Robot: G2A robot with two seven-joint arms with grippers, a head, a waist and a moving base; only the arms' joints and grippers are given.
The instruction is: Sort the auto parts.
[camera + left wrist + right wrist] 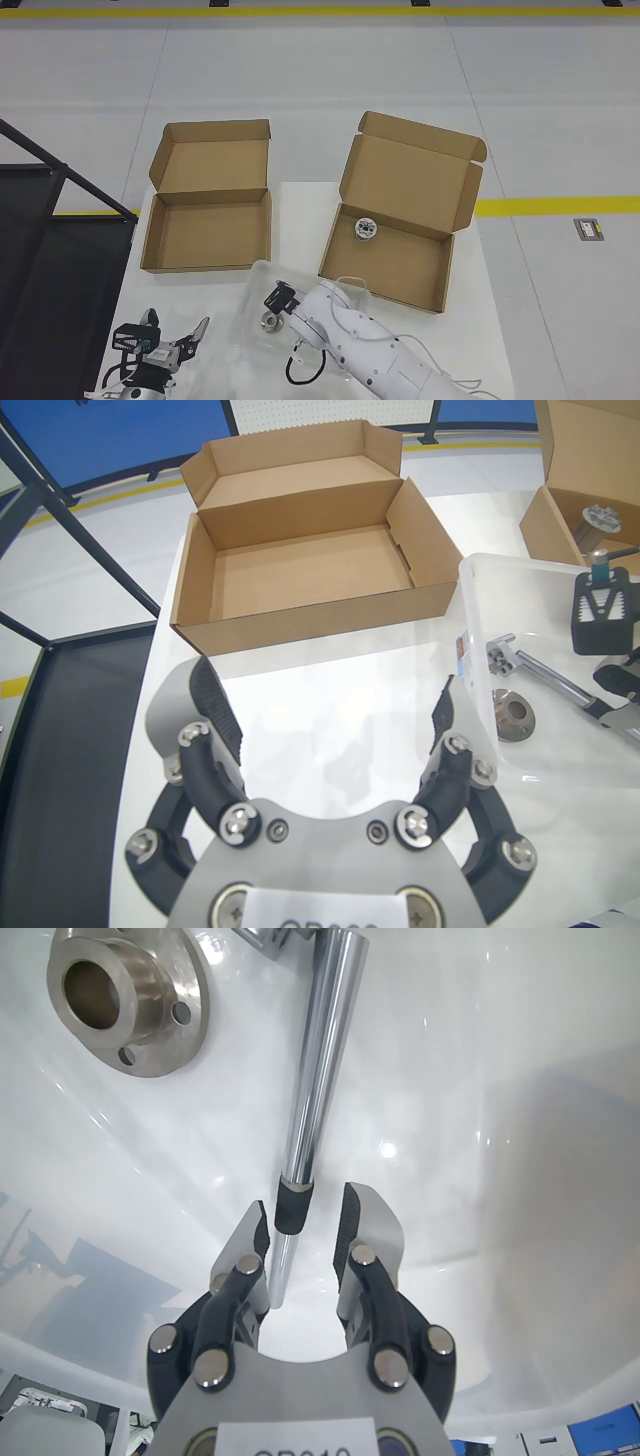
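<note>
The right wrist view puts us closest. Our right gripper (pixel 306 1200) sits low inside the clear bin (pixel 500 1078), jaws partly open and holding nothing. It straddles the narrow end of a chrome rod (pixel 320 1053), right at its black band. The rod lies off-centre between the fingers, just beside one pad and apart from the other.

We judge that closing from here could nudge the rod sideways before both pads bite. Polished metal on a slick plastic floor may roll or slip out. Gripping so near one end also worries us. On lifting, the long part ahead could droop or swing, strike the metal flange (pixel 125 998) lying near the rod's far end, or catch the bin wall.

Further out, our left gripper (pixel 324 680) hangs wide open with nothing in it above the table (pixel 350 720), just beside the bin's corner. A swinging rod or a shoved bin might meet it.

Beyond stand two cardboard boxes with lids open: the left box (pixel 310 620), and the right box (pixel 410 170) with one round part (pixel 362 229) in it. Nothing shows us which box suits the rod, so a wrong drop is possible.
</note>
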